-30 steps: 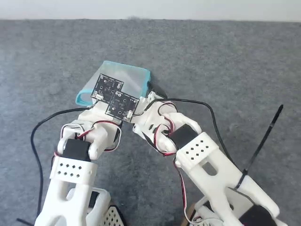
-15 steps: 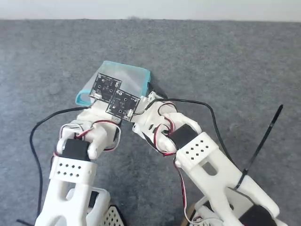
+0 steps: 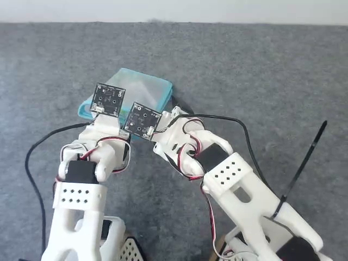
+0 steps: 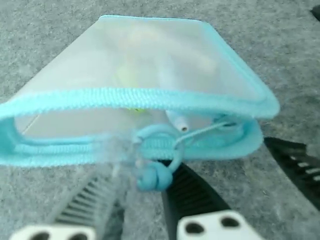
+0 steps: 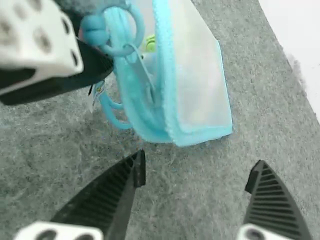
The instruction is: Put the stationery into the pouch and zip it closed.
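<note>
While lying flat on the grey carpet, seen as a teal mesh pouch just ahead of both sets of fingertips. Mouth turned toward the fingers, with the two zip edges parted along most of the length. Through the mesh and the gap: pale, blurred stationery inside, among it a yellow-green piece and a white tip just within the mouth; kinds not to be told. Zipper pull, a teal ring with a knotted cord, hanging from the mouth's lower edge.

Left gripper: fingers closed together on the pull's knot, tips just short of the pouch.

Right gripper: fingers spread wide with bare carpet between them, touching nothing. Pouch's corner just beyond the tips, the pull off to the side of one finger, next to the left gripper's black finger.
</note>
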